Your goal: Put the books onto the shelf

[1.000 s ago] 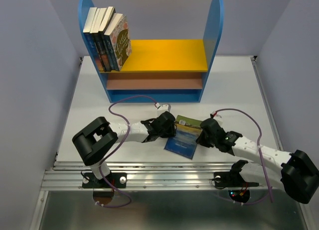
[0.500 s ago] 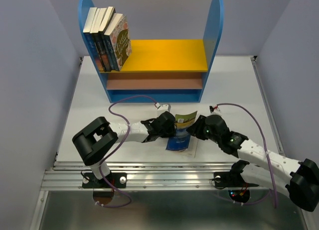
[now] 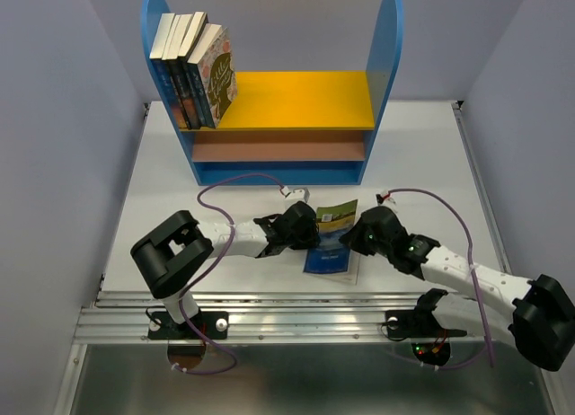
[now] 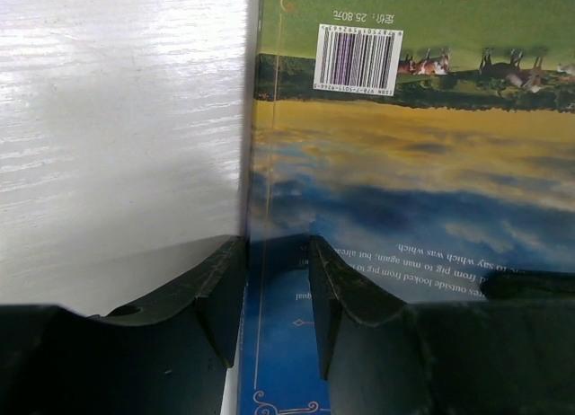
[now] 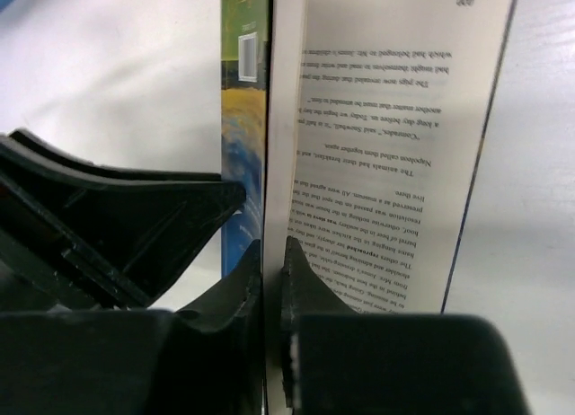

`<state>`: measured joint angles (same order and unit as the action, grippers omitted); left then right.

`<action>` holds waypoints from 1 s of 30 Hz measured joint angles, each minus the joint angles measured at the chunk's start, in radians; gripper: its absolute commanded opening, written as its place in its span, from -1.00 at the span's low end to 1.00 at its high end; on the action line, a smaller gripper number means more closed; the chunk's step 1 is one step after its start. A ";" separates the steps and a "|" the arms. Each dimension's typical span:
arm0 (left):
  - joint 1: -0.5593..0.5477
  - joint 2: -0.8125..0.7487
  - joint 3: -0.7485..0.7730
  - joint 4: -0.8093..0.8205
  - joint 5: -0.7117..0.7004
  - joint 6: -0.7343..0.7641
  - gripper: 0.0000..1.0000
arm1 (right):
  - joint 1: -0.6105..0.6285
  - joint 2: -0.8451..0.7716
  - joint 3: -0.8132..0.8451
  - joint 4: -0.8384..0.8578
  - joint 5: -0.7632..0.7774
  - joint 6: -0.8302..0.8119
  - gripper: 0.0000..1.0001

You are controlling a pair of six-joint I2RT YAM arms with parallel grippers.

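Now my left gripper [image 4: 277, 285] is open at the book's [image 3: 331, 238] spine edge; my right gripper [image 5: 271, 280] clamps its pages, narrower than a half-second ago.

We see even, bright overhead light in the top view, with soft shadows under both arms on the white counter [image 3: 162, 181]. In the left wrist view the near fingers [image 4: 216, 298] are dark and blurred. In the right wrist view the book [image 5: 377, 163] page text is soft, slightly smeared.
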<state>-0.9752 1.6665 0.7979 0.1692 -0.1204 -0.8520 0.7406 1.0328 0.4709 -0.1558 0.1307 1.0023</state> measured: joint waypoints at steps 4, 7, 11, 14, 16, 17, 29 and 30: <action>-0.001 -0.005 -0.003 0.022 0.027 -0.008 0.61 | 0.001 -0.034 0.003 -0.020 0.005 -0.053 -0.99; -0.004 -0.040 -0.010 0.019 0.050 -0.005 0.98 | 0.001 -0.067 0.007 -0.017 0.011 -0.161 -0.99; 0.026 -0.169 -0.046 -0.056 0.090 0.015 0.98 | 0.005 -0.149 0.007 0.018 0.013 -0.345 -0.99; 0.064 -0.323 -0.058 -0.099 0.100 0.021 0.98 | 0.007 -0.229 0.020 0.074 0.009 -0.486 -0.99; 0.099 -0.457 -0.059 -0.119 0.105 0.021 0.98 | 0.007 -0.273 0.032 0.126 -0.010 -0.584 -0.99; 0.113 -0.507 -0.059 -0.123 0.115 0.019 0.98 | 0.007 -0.303 0.040 0.158 -0.029 -0.654 -0.99; 0.311 -0.921 -0.182 -0.259 0.320 -0.113 0.98 | 0.007 -0.386 0.178 0.422 -0.194 -1.227 -0.99; 0.321 -0.943 -0.183 -0.281 0.327 -0.139 0.98 | 0.007 -0.387 0.178 0.445 -0.210 -1.250 -0.99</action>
<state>-0.6544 0.7231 0.6144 -0.1120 0.2066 -0.9909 0.7475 0.6460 0.6487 0.2890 -0.0792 -0.2481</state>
